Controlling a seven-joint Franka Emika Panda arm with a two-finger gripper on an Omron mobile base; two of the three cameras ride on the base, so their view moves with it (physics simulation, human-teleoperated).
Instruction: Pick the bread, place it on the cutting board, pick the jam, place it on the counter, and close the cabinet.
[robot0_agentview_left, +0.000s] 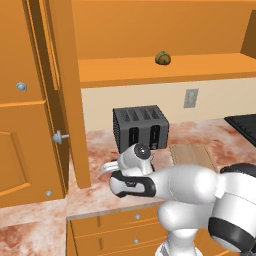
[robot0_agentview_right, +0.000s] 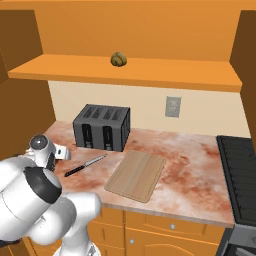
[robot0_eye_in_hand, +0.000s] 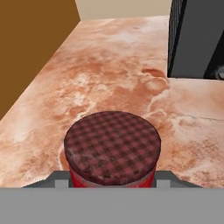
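Red-bodied jam jar (robot0_eye_in_hand: 112, 151) sits clamped in the gripper (robot0_eye_in_hand: 112, 181), upright, its plaid lid facing the hand camera, low over the marbled counter (robot0_eye_in_hand: 109, 74) beside the toaster (robot0_eye_in_hand: 197, 39). Both base views add the bread (robot0_agentview_right: 118, 59) on the open cabinet's shelf (robot0_agentview_right: 150, 75); the right one shows the bare cutting board (robot0_agentview_right: 136, 175) and 1 knife (robot0_agentview_right: 85, 165).

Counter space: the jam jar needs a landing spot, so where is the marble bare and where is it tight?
Bare counter lies ahead of the jam in the gripper, between the brown side wall and the toaster. More lies between the cutting board and the stove. It is crowded where the knife lies.
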